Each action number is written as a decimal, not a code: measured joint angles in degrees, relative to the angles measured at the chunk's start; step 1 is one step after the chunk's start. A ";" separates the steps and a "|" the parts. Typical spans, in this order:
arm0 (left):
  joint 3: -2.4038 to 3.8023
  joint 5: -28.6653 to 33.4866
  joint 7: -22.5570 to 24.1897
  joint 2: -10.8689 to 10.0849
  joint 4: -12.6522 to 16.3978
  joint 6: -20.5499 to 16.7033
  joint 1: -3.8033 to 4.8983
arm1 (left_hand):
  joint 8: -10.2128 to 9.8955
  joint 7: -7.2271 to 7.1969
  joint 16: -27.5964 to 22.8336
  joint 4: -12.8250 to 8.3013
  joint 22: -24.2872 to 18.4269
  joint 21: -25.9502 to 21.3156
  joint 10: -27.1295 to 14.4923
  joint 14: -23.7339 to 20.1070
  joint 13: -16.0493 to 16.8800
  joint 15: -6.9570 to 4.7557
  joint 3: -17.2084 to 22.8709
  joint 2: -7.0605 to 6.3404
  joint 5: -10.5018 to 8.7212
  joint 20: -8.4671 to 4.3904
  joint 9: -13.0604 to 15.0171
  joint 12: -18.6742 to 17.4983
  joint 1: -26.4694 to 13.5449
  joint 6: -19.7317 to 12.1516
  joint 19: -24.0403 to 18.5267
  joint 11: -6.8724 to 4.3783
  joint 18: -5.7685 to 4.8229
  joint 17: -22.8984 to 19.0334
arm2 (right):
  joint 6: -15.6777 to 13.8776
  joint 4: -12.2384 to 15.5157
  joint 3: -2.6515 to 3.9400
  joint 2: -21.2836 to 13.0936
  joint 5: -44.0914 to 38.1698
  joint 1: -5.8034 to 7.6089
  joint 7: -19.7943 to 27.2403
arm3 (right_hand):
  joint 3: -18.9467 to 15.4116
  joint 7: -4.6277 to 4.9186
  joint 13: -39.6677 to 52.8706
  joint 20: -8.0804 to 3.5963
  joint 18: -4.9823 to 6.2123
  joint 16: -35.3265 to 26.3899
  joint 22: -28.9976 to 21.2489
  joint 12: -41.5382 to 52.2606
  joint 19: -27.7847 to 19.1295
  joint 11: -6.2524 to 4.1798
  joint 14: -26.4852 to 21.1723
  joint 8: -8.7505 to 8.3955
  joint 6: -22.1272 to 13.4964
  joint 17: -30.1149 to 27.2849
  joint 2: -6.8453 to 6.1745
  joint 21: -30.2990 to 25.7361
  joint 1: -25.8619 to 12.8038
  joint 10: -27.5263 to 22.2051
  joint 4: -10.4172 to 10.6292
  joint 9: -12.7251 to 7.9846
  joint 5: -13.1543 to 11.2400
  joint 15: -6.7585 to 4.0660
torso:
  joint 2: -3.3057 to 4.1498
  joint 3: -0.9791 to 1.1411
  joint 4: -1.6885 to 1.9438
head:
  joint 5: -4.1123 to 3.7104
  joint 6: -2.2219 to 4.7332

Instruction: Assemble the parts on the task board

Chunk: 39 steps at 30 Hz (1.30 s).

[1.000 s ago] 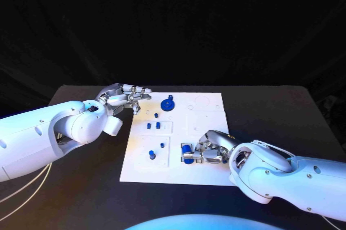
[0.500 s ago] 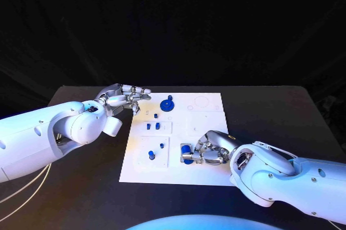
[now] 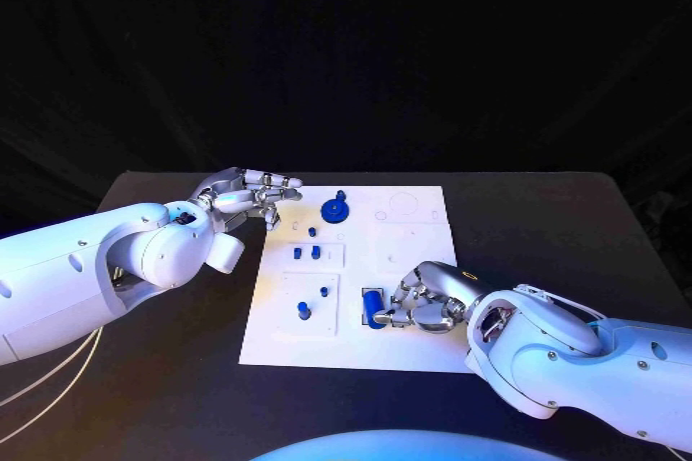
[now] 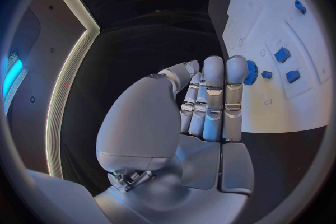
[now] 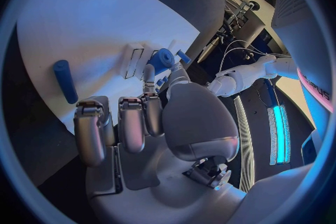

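The white task board (image 3: 411, 231) lies mid-table. At its near right part my right hand (image 3: 423, 306) pinches a short blue cylinder (image 5: 162, 57) between thumb and a finger, just above the board beside a narrow slot (image 5: 133, 60). A long blue peg (image 5: 64, 81) lies flat on the board (image 5: 91, 17) close to the other fingertips, and the same blue peg (image 3: 374, 304) is at those fingertips. My left hand (image 3: 248, 196) hovers off the board's far left corner, holding nothing, fingers (image 4: 213, 95) side by side and the thumb a little apart.
A blue disc with a knob (image 3: 335, 211) stands at the board's far side. Two small blue parts (image 3: 304, 252) sit in a recessed panel, and two more (image 3: 304, 308) on the near left panel. Black table (image 3: 173, 381) surrounds the board.
My right hand has turned slightly and drawn a little toward the board's near edge, and the blue cylinder at its fingertips is less hidden. The left hand has not moved.
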 measured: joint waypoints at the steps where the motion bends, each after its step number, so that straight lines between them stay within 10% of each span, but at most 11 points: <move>1: 0.00 0.00 -0.01 -0.02 0.00 0.00 0.00 | 0.00 0.00 0.00 0.00 0.00 0.00 0.00 0.00 0.00 0.00 0.00 0.00 0.00 0.00 0.00 0.00 0.00 0.00 0.00 0.00 0.00 0.00 | 0.03 0.00 0.00 0.00 0.01 0.00 0.05 | 0.00 0.00 0.00 0.00 0.00 0.00 0.00 -0.01 0.00 0.00 0.00 0.00 0.00 0.00 0.00 0.00 0.29 0.00 0.00 0.05 0.00 0.00 | 0.02 -0.01 0.00 | 0.01 0.00; 25: -0.01 -0.01 -0.21 -0.20 0.19 0.00 0.00 | 0.23 0.00 0.00 0.00 -0.06 0.00 0.00 0.00 0.00 0.00 0.00 0.23 0.00 0.00 0.00 0.00 -0.23 0.00 0.00 0.00 0.00 -0.05 | 0.38 -3.12 -0.01 3.45 -0.34 0.00 -0.02 | -0.26 0.00 0.16 0.01 0.00 0.00 -0.02 0.00 0.00 0.19 -0.22 0.00 0.00 -0.02 1.23 0.00 1.62 -0.19 -0.24 0.25 0.22 -0.19 | 0.05 -0.05 0.04 | 0.25 -0.46; 39: -0.01 -0.06 -0.34 -0.28 0.17 0.03 0.00 | 0.23 0.00 0.00 0.00 -0.06 0.00 0.00 0.00 0.00 0.00 0.00 0.23 0.00 0.00 0.00 -0.01 -0.23 0.00 0.00 0.00 -0.01 -0.05 | 1.00 -3.11 0.01 2.63 -0.77 0.02 0.08 | -2.74 0.01 0.16 0.01 0.00 0.00 -0.03 0.01 0.00 0.10 -0.21 0.00 0.00 -0.02 -0.60 0.00 3.41 -0.09 -1.22 0.59 -3.33 -0.18 | -0.01 -0.01 -0.04 | 0.35 -0.55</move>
